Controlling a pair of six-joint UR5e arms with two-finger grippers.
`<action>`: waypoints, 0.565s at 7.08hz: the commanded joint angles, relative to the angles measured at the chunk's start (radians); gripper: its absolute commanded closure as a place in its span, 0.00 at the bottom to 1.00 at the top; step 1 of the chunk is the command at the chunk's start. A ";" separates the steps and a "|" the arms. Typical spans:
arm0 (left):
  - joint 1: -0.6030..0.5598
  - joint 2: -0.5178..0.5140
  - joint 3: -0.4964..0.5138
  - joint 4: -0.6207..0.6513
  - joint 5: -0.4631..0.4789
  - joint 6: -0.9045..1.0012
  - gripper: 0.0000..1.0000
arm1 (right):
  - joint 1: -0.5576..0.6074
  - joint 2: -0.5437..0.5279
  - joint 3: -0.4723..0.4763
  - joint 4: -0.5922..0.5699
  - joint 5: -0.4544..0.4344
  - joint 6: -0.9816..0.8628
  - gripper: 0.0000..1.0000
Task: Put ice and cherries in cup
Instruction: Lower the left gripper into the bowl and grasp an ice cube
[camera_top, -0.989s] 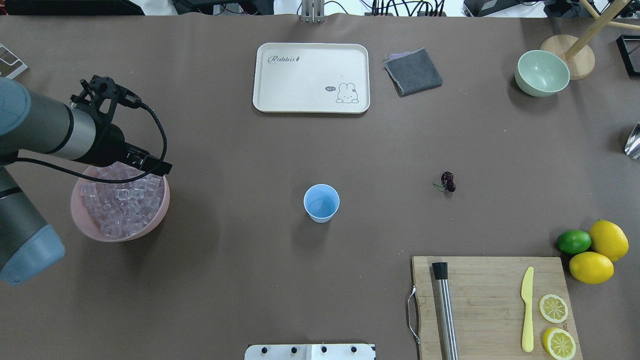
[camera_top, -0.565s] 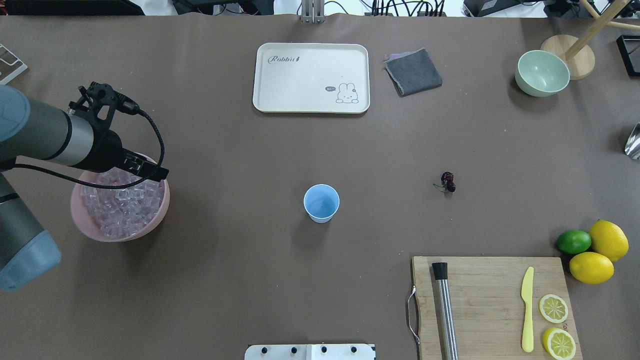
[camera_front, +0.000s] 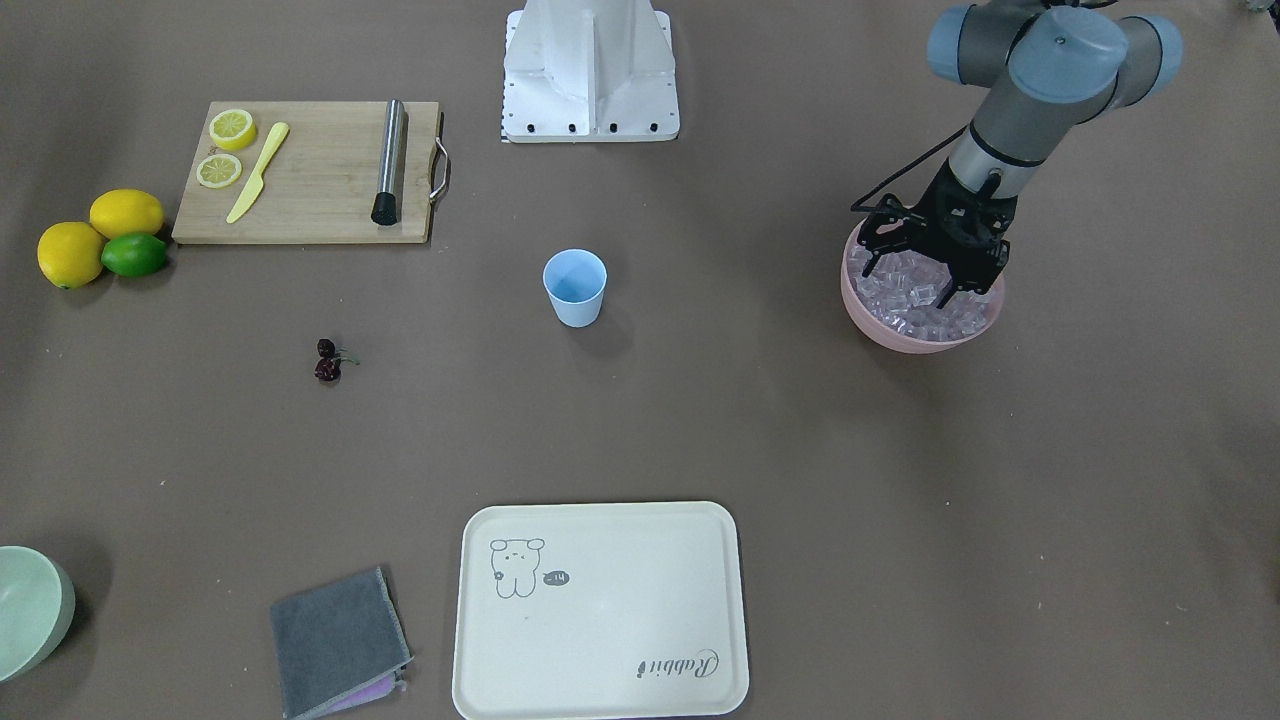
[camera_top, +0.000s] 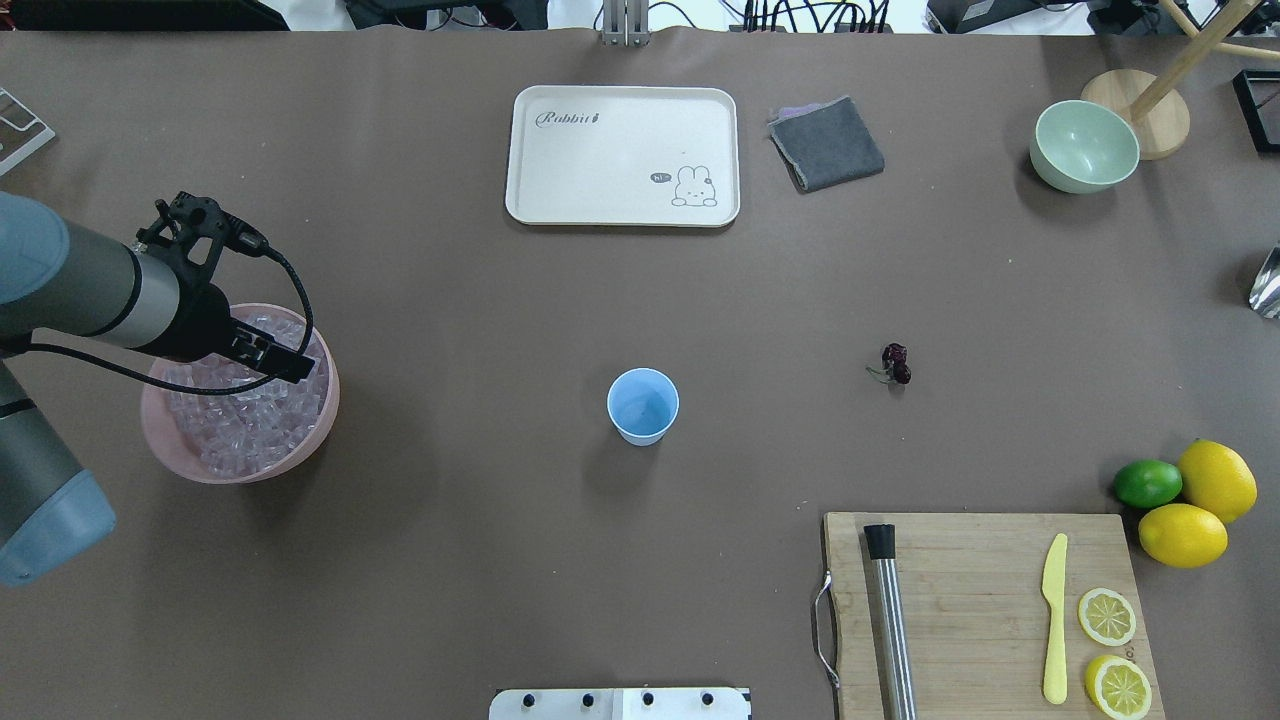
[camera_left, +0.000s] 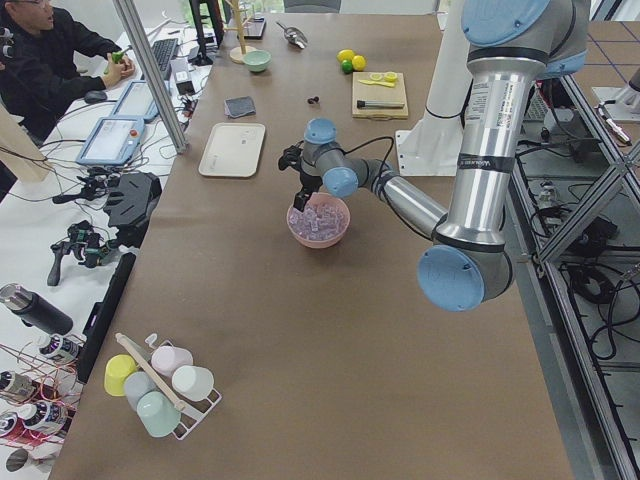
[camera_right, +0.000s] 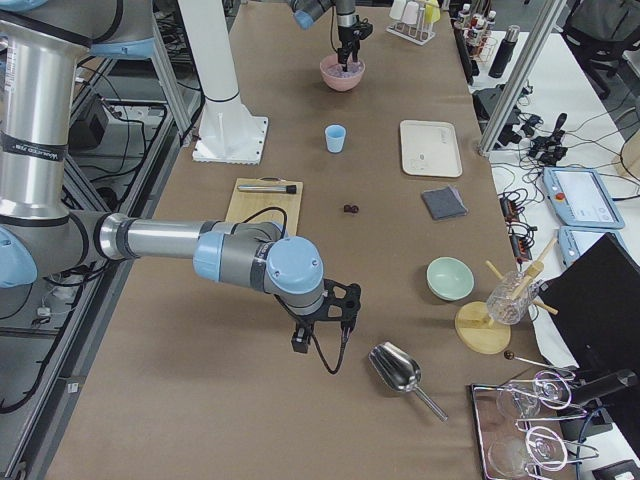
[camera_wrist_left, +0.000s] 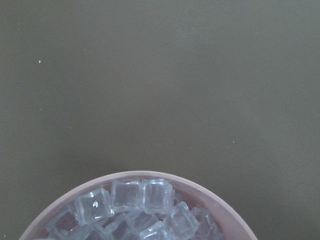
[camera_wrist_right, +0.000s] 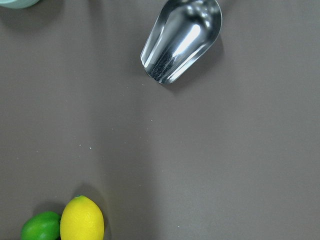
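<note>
The ice (camera_top: 240, 425) is a heap of clear cubes that fills a pink bowl (camera_top: 333, 405) at the table's left. It also shows in the left wrist view (camera_wrist_left: 142, 197) and the front view (camera_front: 925, 310). My left gripper (camera_front: 905, 283) is open, pointing down over the bowl with its fingertips above the ice; nothing is held. The light-blue cup (camera_top: 642, 405) stands upright and empty at the table's middle. The cherries (camera_top: 895, 364) lie on the table to its right. My right gripper (camera_right: 322, 322) shows only in the exterior right view; it is open and empty.
A cream tray (camera_top: 622, 155), a grey cloth (camera_top: 826, 143) and a pale green bowl (camera_top: 1084, 146) lie at the far side. A cutting board (camera_top: 985, 610) holds a muddler, a yellow knife and lemon slices. Lemons and a lime (camera_top: 1185, 495) sit beside it. A metal scoop (camera_wrist_right: 182, 40) lies below the right wrist.
My left gripper has moved left and down, from over the pink bowl's far rim to above the ice inside it. Nothing else has moved.
</note>
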 joint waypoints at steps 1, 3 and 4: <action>0.001 0.006 0.009 -0.001 -0.003 0.007 0.03 | 0.000 0.001 0.000 0.000 -0.002 0.000 0.00; 0.002 -0.003 0.032 -0.005 0.000 0.027 0.11 | 0.000 0.001 0.000 0.000 -0.002 0.000 0.00; 0.002 -0.005 0.042 -0.011 0.000 0.027 0.11 | 0.000 0.001 0.000 0.000 -0.002 0.000 0.00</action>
